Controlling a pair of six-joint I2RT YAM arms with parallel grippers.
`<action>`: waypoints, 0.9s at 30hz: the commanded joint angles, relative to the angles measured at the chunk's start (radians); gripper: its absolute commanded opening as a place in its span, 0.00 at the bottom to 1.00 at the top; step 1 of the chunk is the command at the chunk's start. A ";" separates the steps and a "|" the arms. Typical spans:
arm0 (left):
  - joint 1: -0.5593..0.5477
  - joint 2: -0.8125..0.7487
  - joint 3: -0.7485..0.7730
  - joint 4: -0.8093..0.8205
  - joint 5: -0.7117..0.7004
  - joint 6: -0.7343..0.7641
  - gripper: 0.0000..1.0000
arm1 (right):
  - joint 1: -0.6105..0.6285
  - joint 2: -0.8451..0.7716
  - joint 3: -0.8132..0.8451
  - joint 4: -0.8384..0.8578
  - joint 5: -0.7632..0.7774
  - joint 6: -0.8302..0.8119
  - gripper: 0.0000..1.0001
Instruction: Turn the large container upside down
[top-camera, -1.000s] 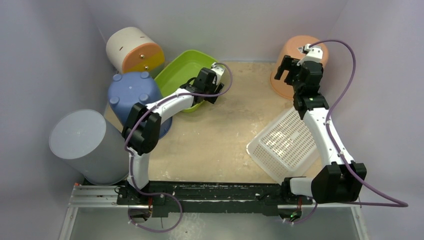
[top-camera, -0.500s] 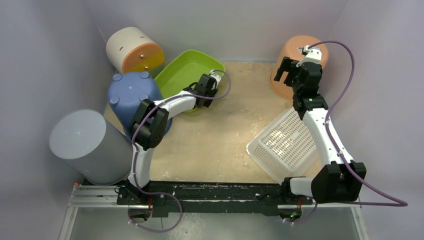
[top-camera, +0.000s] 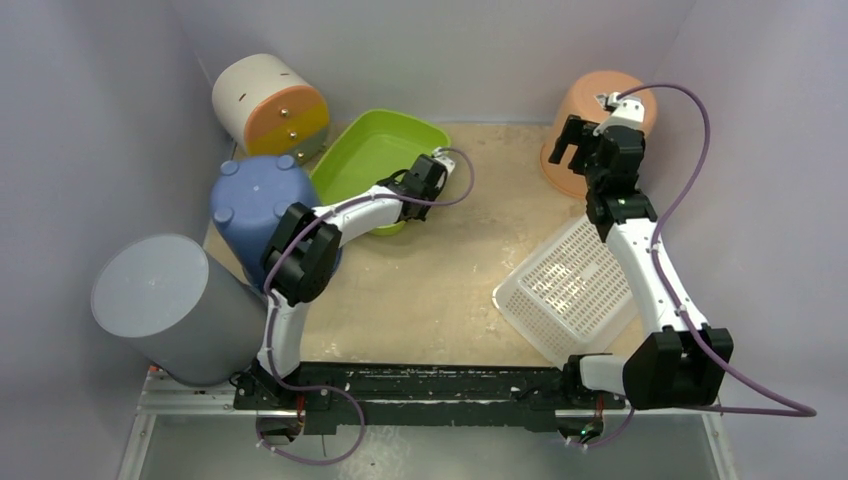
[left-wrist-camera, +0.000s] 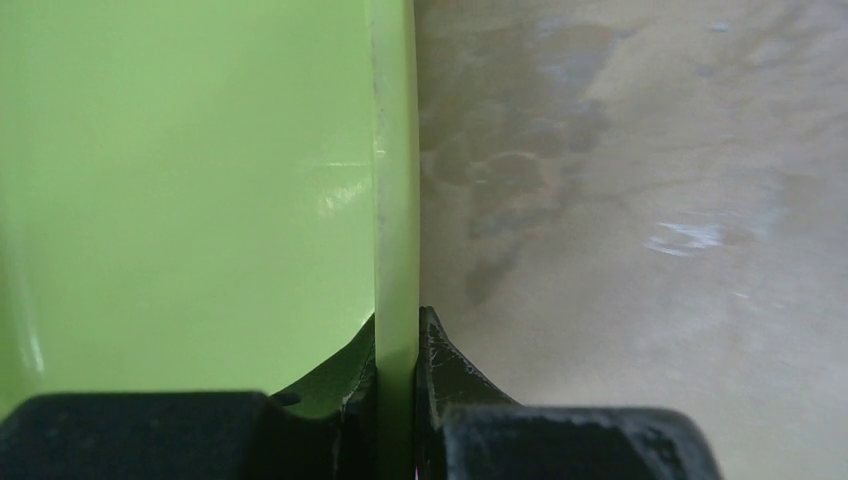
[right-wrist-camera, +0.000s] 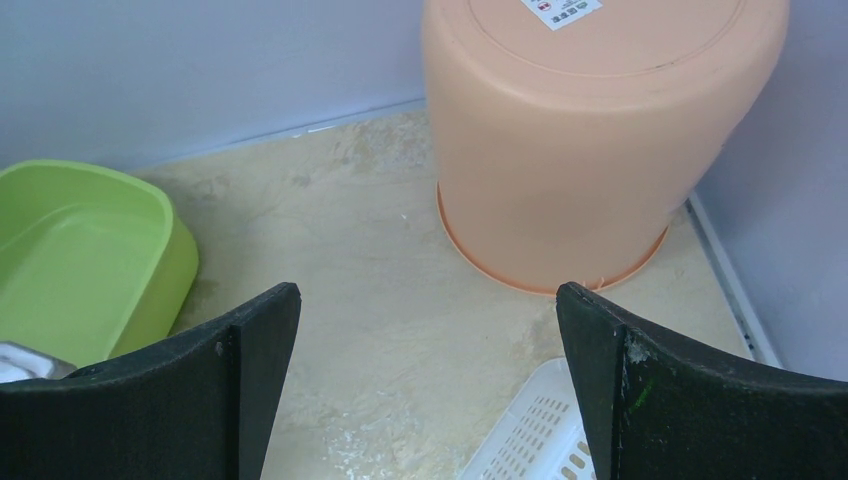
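The large container is a wide, shallow green tub (top-camera: 375, 160) standing open side up at the back left of the table. My left gripper (top-camera: 425, 190) is at its right-hand rim. In the left wrist view the green rim (left-wrist-camera: 396, 200) runs straight up between my two black fingers, and the left gripper (left-wrist-camera: 398, 325) is shut on it, one finger inside the tub and one outside. My right gripper (top-camera: 567, 140) hangs open at the back right, well away from the tub, holding nothing. From the right wrist view the tub (right-wrist-camera: 80, 250) shows at the far left, beyond the right gripper (right-wrist-camera: 428, 290).
An upside-down orange bucket (top-camera: 600, 115) stands at the back right and a white perforated basket (top-camera: 575, 285) lies beside the right arm. Left of the tub are an inverted blue bucket (top-camera: 255, 195), a grey bin (top-camera: 160, 300) and a white-and-orange drum (top-camera: 265, 100) on its side. Walls enclose the table.
My left gripper has closed onto the green tub's rim and the tub has shifted a little towards me. The blue bucket and grey bin have moved slightly left. The right arm is still.
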 joint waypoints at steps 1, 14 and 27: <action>-0.125 -0.093 0.173 -0.126 -0.087 -0.022 0.00 | -0.003 -0.071 -0.009 0.014 0.056 -0.001 1.00; -0.159 -0.324 0.080 0.223 0.253 -0.438 0.00 | -0.006 -0.179 0.003 -0.036 0.136 0.012 1.00; -0.090 -0.357 -0.386 1.369 0.496 -1.232 0.00 | -0.006 -0.199 0.045 -0.055 0.115 0.009 1.00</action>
